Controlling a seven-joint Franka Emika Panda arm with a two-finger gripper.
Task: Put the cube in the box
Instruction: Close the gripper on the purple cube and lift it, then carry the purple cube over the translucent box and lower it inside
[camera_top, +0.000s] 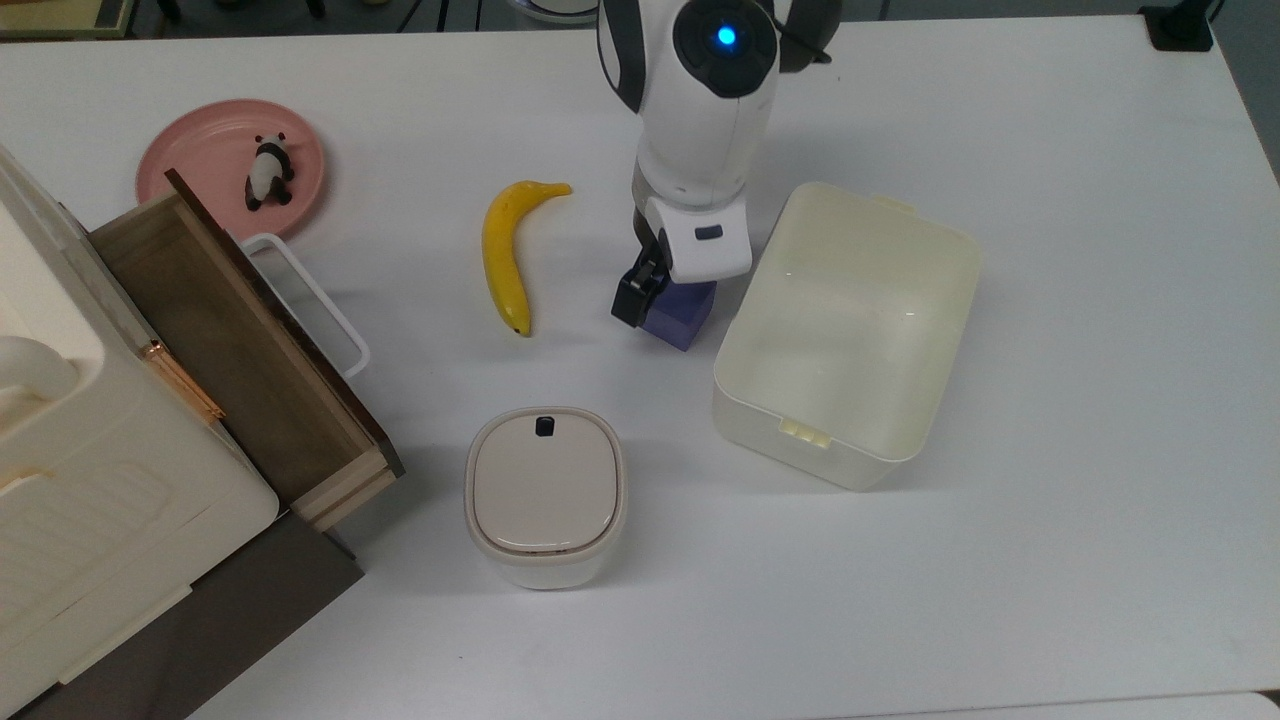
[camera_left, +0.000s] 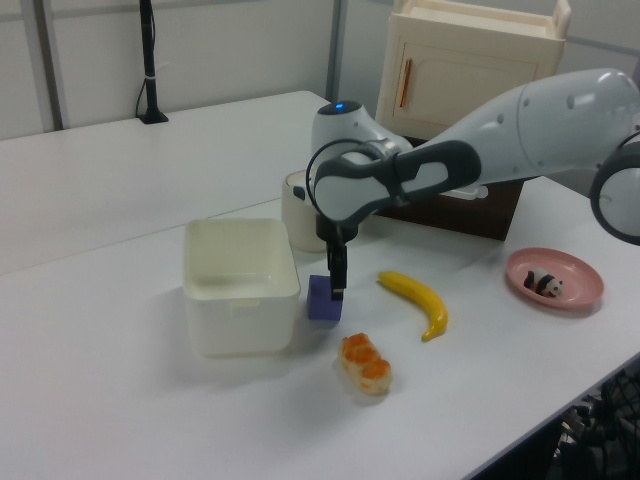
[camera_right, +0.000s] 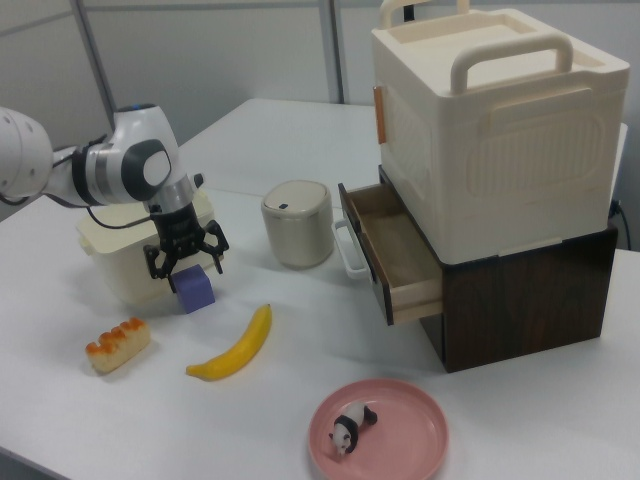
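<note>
The purple-blue cube (camera_top: 682, 320) sits on the white table just to the top view's left of the box (camera_top: 905, 235), a cream-white tub standing open with nothing in it. My gripper (camera_top: 668, 292) hangs directly over the cube and covers part of it in the top view. In the right view the gripper (camera_right: 185, 264) is open, its black fingers (camera_right: 156, 262) spread wider than the cube (camera_right: 194, 291) and level with its top. In the left view one finger comes down in front of the cube (camera_left: 320, 302), beside the box (camera_left: 240, 285).
A banana (camera_top: 503, 255) lies to the top view's left of the cube, and a bread roll (camera_left: 365, 363) lies near it. A small lidded bin (camera_top: 545, 492), an open wooden drawer (camera_top: 230, 340) under a cream case, and a pink plate (camera_top: 200, 150) with a panda figure (camera_top: 268, 170) stand further off.
</note>
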